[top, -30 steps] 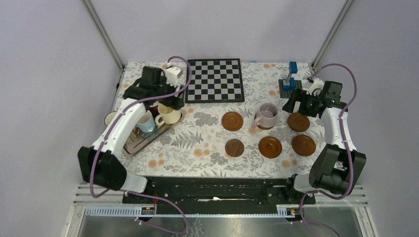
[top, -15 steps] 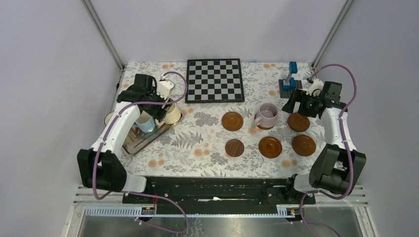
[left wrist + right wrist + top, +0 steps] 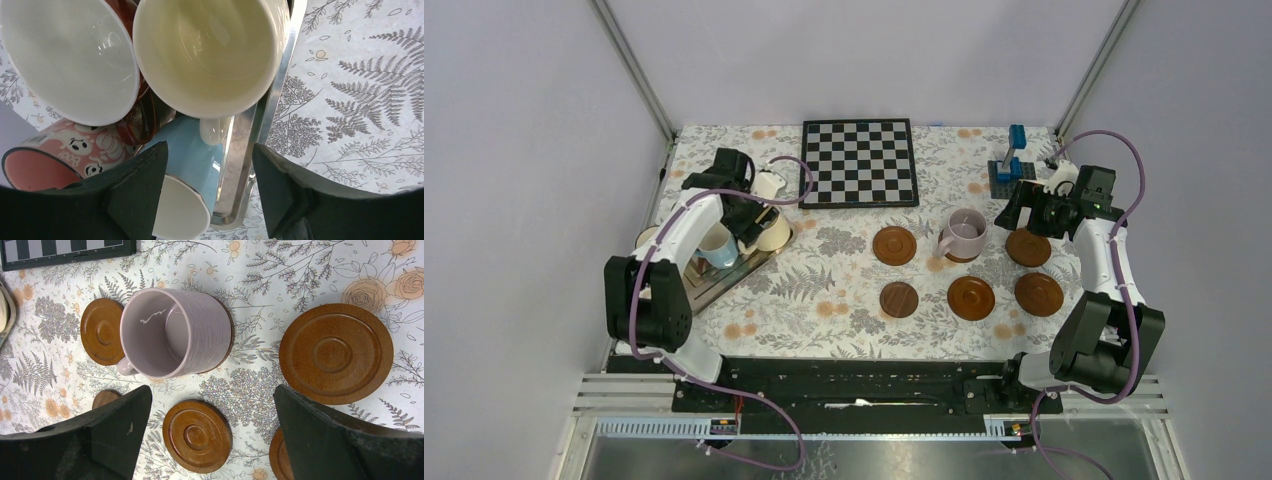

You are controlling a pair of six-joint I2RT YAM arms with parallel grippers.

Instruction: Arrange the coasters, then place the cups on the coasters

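My left hand (image 3: 207, 152) hangs open over the tray (image 3: 274, 95) at the left of the top view. The handle of the cream cup (image 3: 207, 55) is in line between the fingers, because I judge this cup goes next. The lilac cup (image 3: 170, 332) sits on its coaster right of centre. My right hand (image 3: 212, 395) hovers wide open to the right of it, holding nothing. Five coasters (image 3: 336, 352) are bare.

We are counting six coasters (image 3: 971, 298), one of them under a mug. We are making out five mugs: one lilac mug (image 3: 964, 236), one cream-yellow mug (image 3: 210, 55), one light blue mug (image 3: 190, 165), one dark red mug (image 3: 65, 55) and one pink mug (image 3: 65, 150). We are also counting one metal tray (image 3: 250, 165), one chessboard (image 3: 859, 162) and one blue block stand (image 3: 1007, 165).
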